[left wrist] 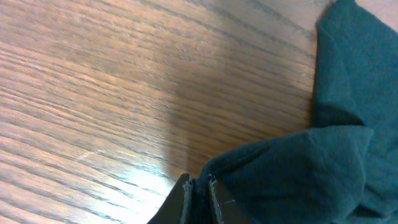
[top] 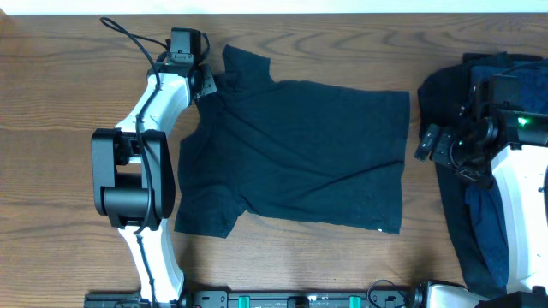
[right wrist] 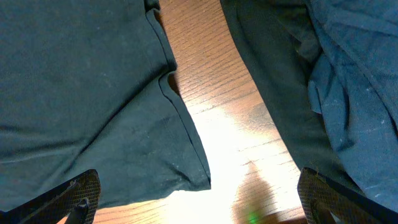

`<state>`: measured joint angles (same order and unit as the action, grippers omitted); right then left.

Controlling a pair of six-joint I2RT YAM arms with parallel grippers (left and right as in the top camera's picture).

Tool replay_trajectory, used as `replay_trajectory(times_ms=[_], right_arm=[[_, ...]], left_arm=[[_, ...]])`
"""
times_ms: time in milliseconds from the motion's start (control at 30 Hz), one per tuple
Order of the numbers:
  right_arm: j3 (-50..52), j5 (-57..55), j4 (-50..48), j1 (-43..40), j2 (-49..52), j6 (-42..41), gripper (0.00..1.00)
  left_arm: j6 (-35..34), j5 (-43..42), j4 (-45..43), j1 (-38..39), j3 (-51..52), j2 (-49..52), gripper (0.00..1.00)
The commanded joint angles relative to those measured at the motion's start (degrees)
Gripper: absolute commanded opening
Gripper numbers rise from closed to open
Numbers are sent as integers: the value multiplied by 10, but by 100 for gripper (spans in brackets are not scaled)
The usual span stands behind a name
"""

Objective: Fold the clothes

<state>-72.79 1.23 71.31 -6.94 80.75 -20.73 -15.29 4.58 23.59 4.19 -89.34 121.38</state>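
A black short-sleeved T-shirt (top: pixel 295 154) lies spread flat on the wooden table, with a small white label (top: pixel 381 229) at its lower right hem. My left gripper (top: pixel 204 84) is at the shirt's upper left, by the sleeve. In the left wrist view this gripper (left wrist: pixel 199 196) is shut on a fold of the shirt's cloth (left wrist: pixel 298 168). My right gripper (top: pixel 425 141) hovers open over the strip of table between the shirt's right edge and a pile of clothes (top: pixel 484 231). Its wide-apart fingers (right wrist: pixel 74 196) frame the shirt's corner (right wrist: pixel 93 99) and the pile (right wrist: pixel 354 93), holding nothing.
The pile at the right edge is black cloth (top: pixel 441 85) with navy blue cloth on top, partly under the right arm. The left arm's base and links (top: pixel 133 180) stand left of the shirt. A cable (top: pixel 128 34) runs along the left arm.
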Motion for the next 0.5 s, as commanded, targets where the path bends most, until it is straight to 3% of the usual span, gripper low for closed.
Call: replay_trajectory(times_ms=[0, 67, 167, 233, 467], right_arm=[[-3, -8, 1, -4, -1, 7, 99], [-3, -8, 1, -4, -1, 7, 99], [-3, -8, 1, -4, -1, 7, 99], [-3, -8, 1, -4, -1, 7, 99], [-3, -8, 1, -4, -1, 7, 99]], left_arm=[[18, 28, -7, -4, -6, -14, 17], [18, 28, -10, -5, -5, -14, 42], [18, 28, -10, -12, -6, -14, 47], [17, 28, 2, -22, -6, -21, 57], [-58, 13, 131, -65, -6, -91, 55]])
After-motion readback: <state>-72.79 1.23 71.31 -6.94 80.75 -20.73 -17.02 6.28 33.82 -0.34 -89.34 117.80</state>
